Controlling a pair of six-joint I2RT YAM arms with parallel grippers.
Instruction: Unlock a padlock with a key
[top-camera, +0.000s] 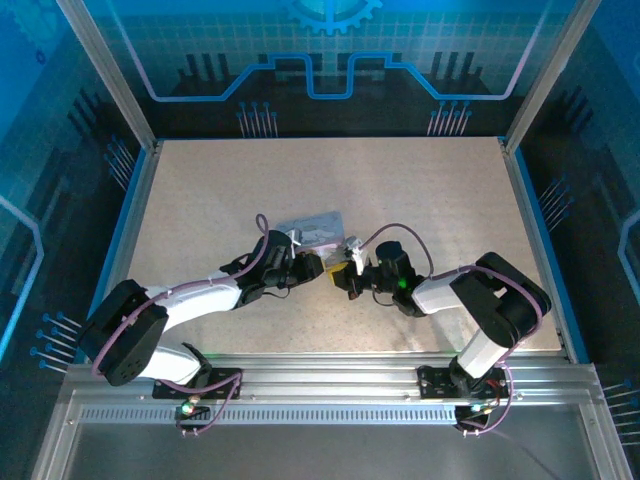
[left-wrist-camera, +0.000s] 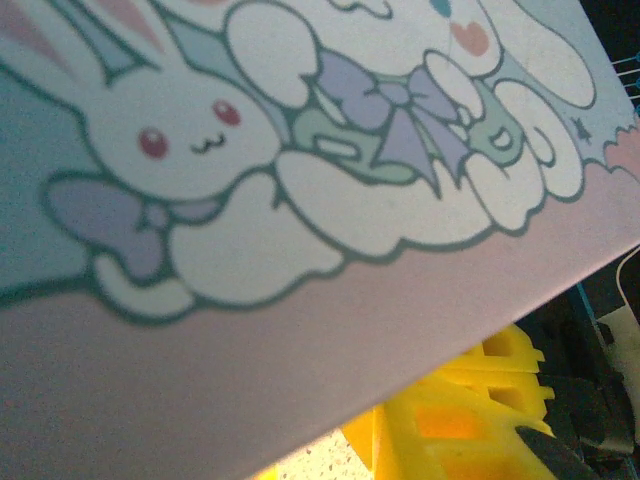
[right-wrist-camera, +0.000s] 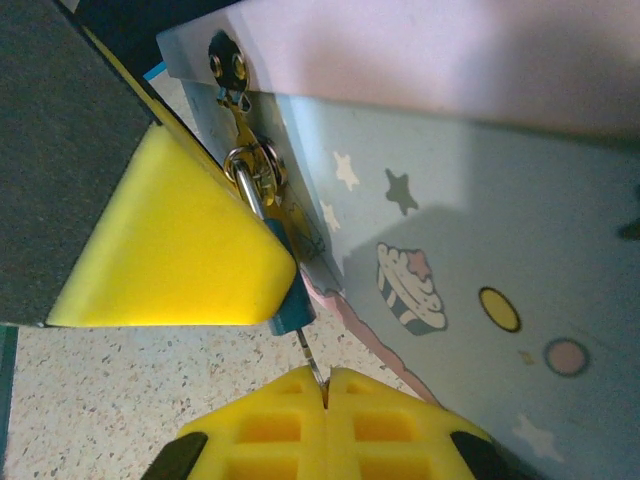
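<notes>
Resting at table (top-camera: 420, 180) centre: pale blue tin (top-camera: 316, 228). At tin's 6 o'clock, left gripper (top-camera: 312, 266), grip state not determinable. At its 3 o'clock, right gripper (top-camera: 345, 273), fingers pressed together. Hung on tin hasp (right-wrist-camera: 255, 165): padlock (right-wrist-camera: 288, 312), yellow pad (right-wrist-camera: 170, 240) touching at 9 o'clock. Right gripper pinched key (right-wrist-camera: 311, 358), which met padlock base at 6 o'clock.

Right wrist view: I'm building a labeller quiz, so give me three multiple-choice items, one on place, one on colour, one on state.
1. Where is the padlock? A) loose on the table B) hanging at the tin's hasp C) on the lid
2. The finger pads are: A) red B) black C) yellow
3. The right gripper is: A) shut on the key B) wide open C) shut on the lid
Key: 1 B, it hangs below the hasp; 2 C, both show yellow; 3 A, the pads meet on the key.
</notes>
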